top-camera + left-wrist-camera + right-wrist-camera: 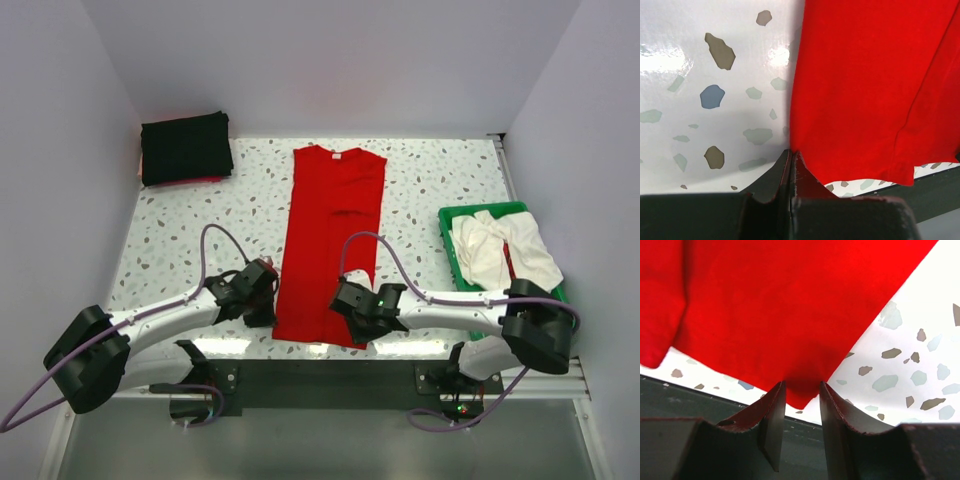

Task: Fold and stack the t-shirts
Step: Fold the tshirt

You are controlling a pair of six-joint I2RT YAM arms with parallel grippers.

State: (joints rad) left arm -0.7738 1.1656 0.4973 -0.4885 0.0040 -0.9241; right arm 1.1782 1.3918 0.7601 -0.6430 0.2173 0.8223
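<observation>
Speckled table [440, 190], narrow flat red t-shirt [330, 240]

Right: green tray [447, 236]; far-left: black t-shirt [186, 147].

**Non-task items in view: 4 entries**

1. Table [440, 180]: glossy white top speckled with grey, brown and blue flecks; fills the middle of the top view.
2. Tray [447, 243]: green plastic, rectangular, on the table at the right edge of the frame.
3. Walls [330, 60]: plain pale lilac-grey, closing in the table on 3 sides.
4. Dark panel [320, 385]: flat, black, running along the table's near edge at the bottom of the frame.
</observation>
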